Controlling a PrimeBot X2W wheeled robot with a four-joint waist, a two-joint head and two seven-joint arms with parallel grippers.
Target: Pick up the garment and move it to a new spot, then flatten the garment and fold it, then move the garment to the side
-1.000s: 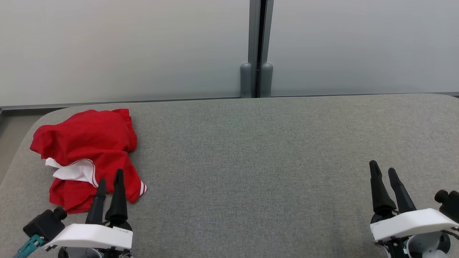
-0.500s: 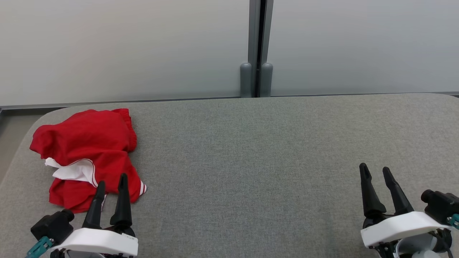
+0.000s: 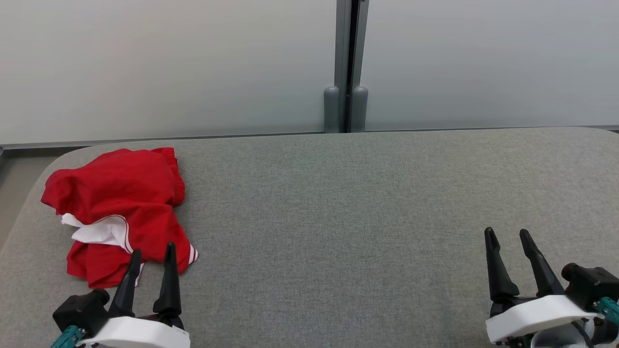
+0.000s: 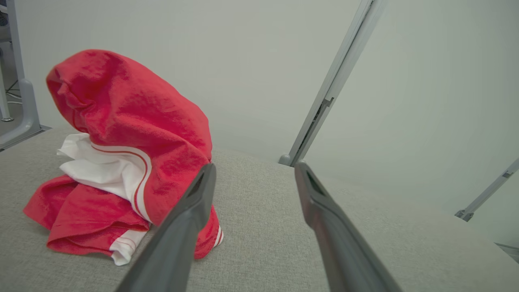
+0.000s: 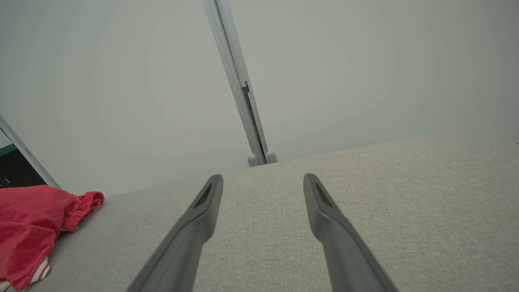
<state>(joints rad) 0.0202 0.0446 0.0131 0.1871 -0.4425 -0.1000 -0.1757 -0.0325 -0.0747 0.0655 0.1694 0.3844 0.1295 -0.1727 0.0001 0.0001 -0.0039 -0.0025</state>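
The garment is a crumpled red piece with white panels and stripes, heaped at the far left of the grey padded table. In the left wrist view the garment rises in a mound just ahead and left of my fingers. My left gripper stands open at the lower left, its fingertips over the heap's near edge, nothing between them. At the lower right my right gripper is open and empty above bare table. The right wrist view catches the garment at its left edge.
A pale partition wall with a grey vertical post runs behind the table. The table's rounded left corner lies close to the heap, with floor beyond it.
Both grippers have turned a little, almost in place, still open. The garment has not moved.
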